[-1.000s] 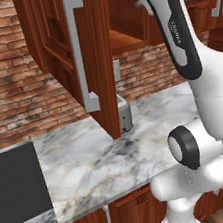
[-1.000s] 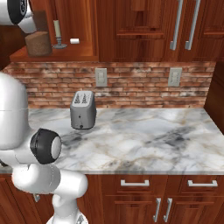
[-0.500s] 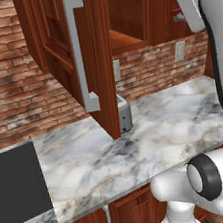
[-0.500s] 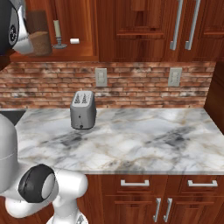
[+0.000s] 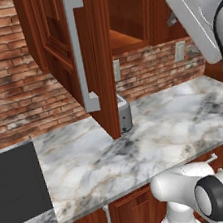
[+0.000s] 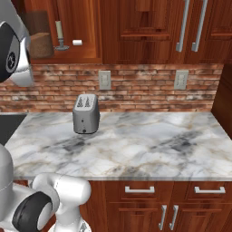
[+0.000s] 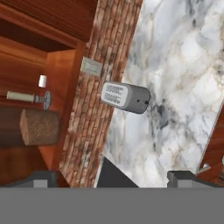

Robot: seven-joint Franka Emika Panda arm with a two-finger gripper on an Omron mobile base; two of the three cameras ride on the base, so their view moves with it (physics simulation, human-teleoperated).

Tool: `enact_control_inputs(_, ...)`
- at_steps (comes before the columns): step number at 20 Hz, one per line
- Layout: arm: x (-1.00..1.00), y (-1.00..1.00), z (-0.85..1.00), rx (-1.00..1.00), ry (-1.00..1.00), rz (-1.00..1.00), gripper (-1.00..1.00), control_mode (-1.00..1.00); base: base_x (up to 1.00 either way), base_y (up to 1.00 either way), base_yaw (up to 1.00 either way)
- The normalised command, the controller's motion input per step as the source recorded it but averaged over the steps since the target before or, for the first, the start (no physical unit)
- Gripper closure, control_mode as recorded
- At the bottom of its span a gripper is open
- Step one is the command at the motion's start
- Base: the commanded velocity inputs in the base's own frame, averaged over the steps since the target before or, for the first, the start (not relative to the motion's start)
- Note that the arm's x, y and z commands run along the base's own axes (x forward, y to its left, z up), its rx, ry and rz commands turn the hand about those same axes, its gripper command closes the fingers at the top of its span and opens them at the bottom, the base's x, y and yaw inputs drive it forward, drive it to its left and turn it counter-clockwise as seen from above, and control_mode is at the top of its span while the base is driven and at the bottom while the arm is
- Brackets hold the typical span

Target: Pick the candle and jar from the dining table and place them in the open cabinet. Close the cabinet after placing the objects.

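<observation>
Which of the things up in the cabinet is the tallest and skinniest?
The candle. It is a thin cream stick standing upright on a grey holder, between the wide jar and a small white object lying on its side.

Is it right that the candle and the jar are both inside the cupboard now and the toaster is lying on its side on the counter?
Not quite. The toaster stands upright on the marble counter, slots facing up, as the right base view shows. The rest holds: the candle and the jar both stand on the shelf of the open cabinet.
</observation>
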Motion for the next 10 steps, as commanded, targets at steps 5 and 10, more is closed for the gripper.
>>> enact_control_inputs(5,-0.14,-0.09,-0.34,-0.15,0.27,0.00,-1.00,-1.00,0.00,0.00,0.00)
enact_control_inputs(10,-0.43,-0.31,-0.03,-0.08,0.02,0.01,-1.00,-1.00,0.00,0.00,0.00)
